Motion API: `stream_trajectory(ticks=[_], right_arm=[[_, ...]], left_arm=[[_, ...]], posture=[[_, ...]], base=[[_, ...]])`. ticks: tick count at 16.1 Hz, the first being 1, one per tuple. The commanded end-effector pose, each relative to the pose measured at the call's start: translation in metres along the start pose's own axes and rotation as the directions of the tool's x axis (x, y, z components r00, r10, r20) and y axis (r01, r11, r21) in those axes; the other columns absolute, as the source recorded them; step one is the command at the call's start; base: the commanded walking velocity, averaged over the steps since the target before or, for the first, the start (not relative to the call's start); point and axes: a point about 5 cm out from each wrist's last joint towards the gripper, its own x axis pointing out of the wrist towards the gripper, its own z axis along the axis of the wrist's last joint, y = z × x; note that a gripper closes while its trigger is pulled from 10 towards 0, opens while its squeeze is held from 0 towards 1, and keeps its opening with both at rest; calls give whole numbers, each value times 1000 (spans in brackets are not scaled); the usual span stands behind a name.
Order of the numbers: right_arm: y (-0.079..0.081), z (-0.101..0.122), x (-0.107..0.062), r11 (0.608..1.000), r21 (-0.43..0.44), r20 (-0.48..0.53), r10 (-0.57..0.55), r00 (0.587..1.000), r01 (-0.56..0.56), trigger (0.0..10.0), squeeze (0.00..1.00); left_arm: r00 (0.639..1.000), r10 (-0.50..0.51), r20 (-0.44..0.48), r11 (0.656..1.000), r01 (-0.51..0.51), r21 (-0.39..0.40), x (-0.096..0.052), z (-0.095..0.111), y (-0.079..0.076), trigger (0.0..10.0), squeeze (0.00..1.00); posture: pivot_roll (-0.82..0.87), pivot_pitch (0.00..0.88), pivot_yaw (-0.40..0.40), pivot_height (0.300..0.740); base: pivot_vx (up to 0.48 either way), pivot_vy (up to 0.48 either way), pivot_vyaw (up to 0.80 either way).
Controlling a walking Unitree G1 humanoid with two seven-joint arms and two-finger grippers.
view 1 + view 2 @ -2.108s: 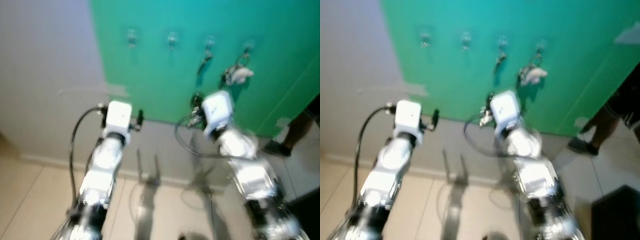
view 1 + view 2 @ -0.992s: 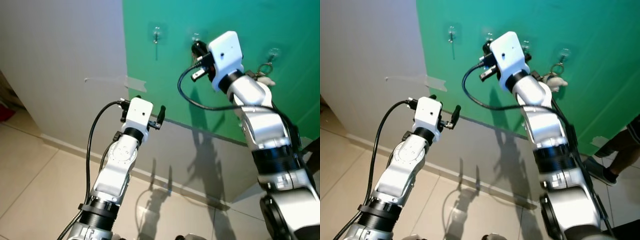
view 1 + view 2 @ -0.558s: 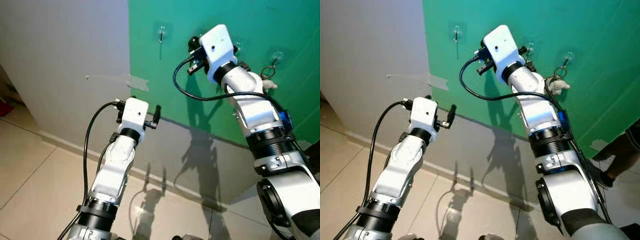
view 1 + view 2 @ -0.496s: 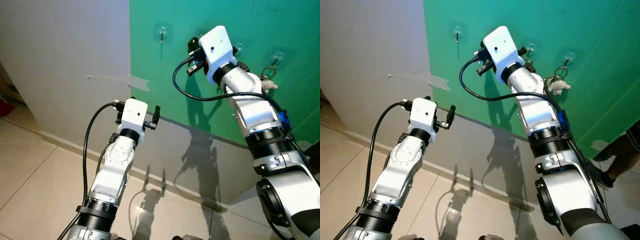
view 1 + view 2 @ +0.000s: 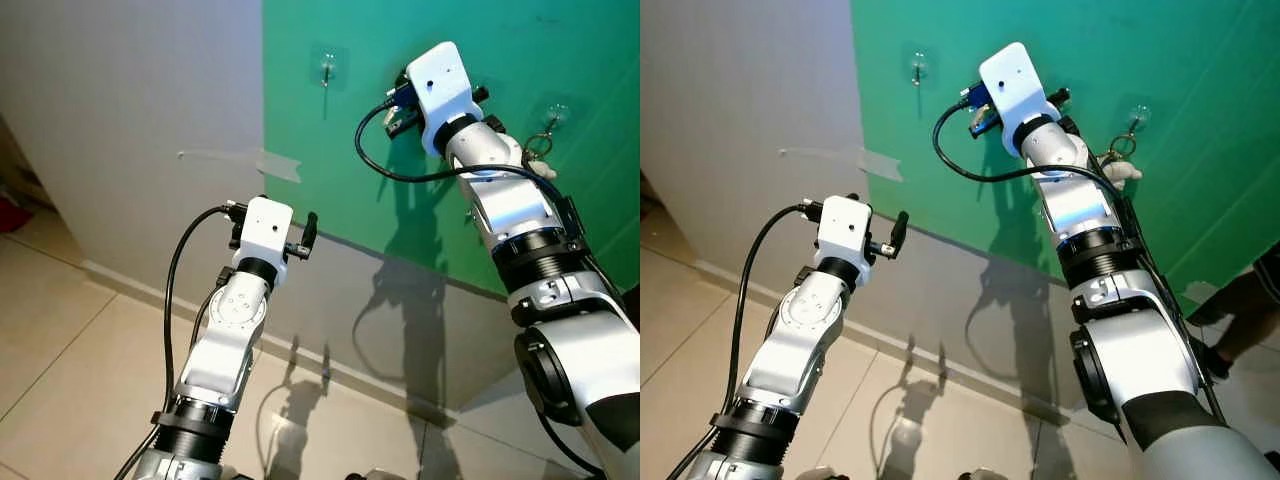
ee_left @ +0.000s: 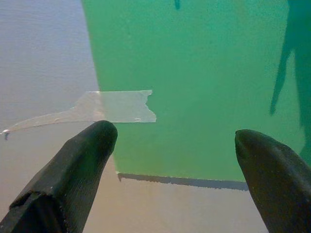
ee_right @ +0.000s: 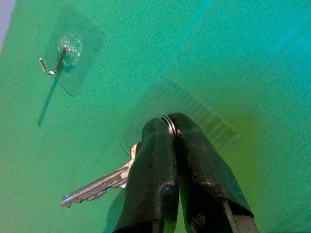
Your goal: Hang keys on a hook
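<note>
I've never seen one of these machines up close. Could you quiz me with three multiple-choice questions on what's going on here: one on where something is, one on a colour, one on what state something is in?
1. Where is the right gripper?
A. Down by the floor
B. Up against the green panel, at a clear hook plate
C. Resting on a table

2. What colour is the wall to the left of the green panel?
A. Pale grey
B. Red
C. Black

3. How do the left gripper's fingers stand?
A. Clamped on a key
B. Closed on a strip of tape
C. Spread apart, holding nothing

Answers: 1 B, the right wrist view shows its fingers right at a transparent plate on the green surface. 2 A, the head views show it plain and pale. 3 C, the left wrist view shows a wide gap between them; the key hangs from the right gripper.
</note>
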Motion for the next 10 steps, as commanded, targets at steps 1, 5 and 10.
stream_trajectory(ticks=[1, 5, 10], right_arm=[[-16, -7, -1, 998, -2, -49, -69, 996, 69, 10000, 0], [-5, -18, -2, 997, 57, -87, -41, 995, 47, 10000, 0], [16, -22, -4, 994, 93, -83, 57, 995, -49, 10000, 0]], left_arm=[[1000, -14, 14, 1000, 14, -3, 0, 5, -4, 10000, 0], [1000, -16, 7, 1000, 16, -2, 0, 4, -4, 10000, 0], [1000, -10, 5, 1000, 10, -2, -1, 4, -3, 10000, 0]], posture=[[37, 0, -90, 740], [35, 0, -88, 740], [41, 0, -94, 740]], base=[[0, 0, 0], [0, 0, 0], [0, 0, 0]])
